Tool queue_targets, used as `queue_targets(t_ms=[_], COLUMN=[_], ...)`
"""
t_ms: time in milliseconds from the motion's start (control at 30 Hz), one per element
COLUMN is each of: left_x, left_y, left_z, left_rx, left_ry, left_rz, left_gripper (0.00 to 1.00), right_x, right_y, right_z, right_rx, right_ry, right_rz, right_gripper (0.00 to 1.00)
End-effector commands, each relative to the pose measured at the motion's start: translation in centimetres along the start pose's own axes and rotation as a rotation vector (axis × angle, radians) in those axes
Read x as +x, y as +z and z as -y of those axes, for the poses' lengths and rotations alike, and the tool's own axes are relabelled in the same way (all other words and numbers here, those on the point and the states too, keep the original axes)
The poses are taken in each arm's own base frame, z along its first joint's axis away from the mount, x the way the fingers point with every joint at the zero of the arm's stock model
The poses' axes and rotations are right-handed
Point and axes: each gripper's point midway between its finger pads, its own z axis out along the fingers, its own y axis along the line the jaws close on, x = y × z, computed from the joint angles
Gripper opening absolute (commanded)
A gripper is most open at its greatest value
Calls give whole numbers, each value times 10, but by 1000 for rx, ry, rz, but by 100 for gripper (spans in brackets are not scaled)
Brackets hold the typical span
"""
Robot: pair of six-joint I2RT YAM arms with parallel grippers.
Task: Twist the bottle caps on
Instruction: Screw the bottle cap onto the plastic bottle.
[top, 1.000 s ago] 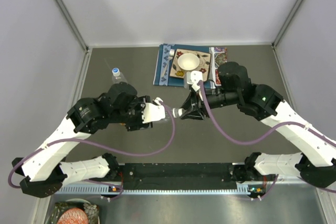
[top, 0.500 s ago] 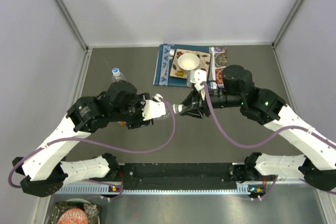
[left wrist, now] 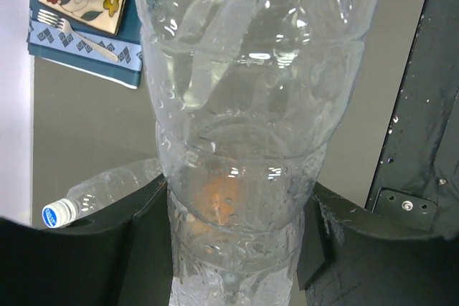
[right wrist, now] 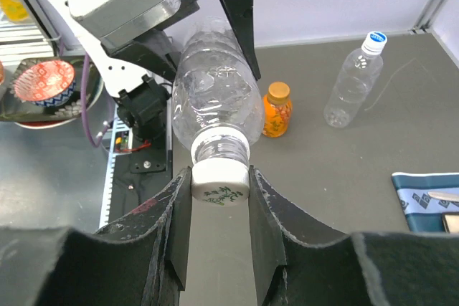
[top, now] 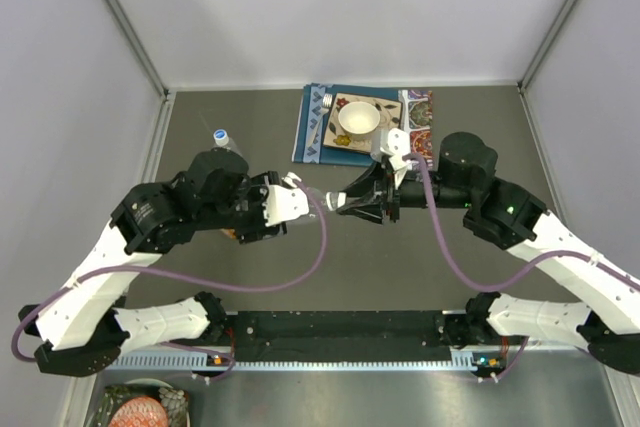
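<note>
My left gripper (top: 296, 199) is shut on the body of a clear ribbed bottle (left wrist: 251, 105) and holds it tilted above the table, neck up toward the right arm. On that neck sits a white cap (right wrist: 220, 180) with green print. My right gripper (right wrist: 220, 185) is shut on it, one finger on each side. In the top view the cap (top: 334, 205) lies between both grippers, the right gripper (top: 343, 205) just right of it. A second clear bottle (right wrist: 351, 84) with a blue-and-white cap (right wrist: 375, 39) stands at the far left. A small orange bottle (right wrist: 276, 110) with its orange cap stands near it.
A white bowl (top: 358, 119) rests on a patterned plate over a blue napkin (top: 308, 132) with a fork, at the back centre. A black rail (top: 340, 327) runs along the near edge. A red patterned dish (top: 140, 412) lies off the table, front left.
The right wrist has turned and that arm's elbow has swung right, the cap still in its jaws. The left arm has risen a little with the bottle.
</note>
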Motion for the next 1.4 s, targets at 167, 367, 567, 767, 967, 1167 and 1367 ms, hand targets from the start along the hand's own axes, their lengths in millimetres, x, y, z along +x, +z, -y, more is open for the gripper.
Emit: queue_targets(t_ms=[167,367,567,767,967,1167,1367], left_x=[-54,-37,-24,-20,-14,-18,-18], left_y=[-17,-4,2,6,14,13,12], left_z=[-10,1,-1,-4,-4,-14,-24], left_rx=[-22,26,8,-5,7,-43,-96], left_ry=[59,99,123,119,90,91,81], left_rz=[225,148,91,62,6,14,2], left_gripper=[56,56,56,55,52,49,47], right_x=[-19,-26,-24,-12,-6,-4,-1], right_y=[-7,-15,-19,-15,-12,-10,-5], right_z=[-28,-38,-37,-32,-29,-30,-32], right_rx=[-151,-204,-216,-186,-153,-149,-165], right_ry=[43,26,16,23,10,13,30], right_rz=[71,30,-55,-114,-150,-164,-183], right_gripper=[9,9,9,9,9,8,8])
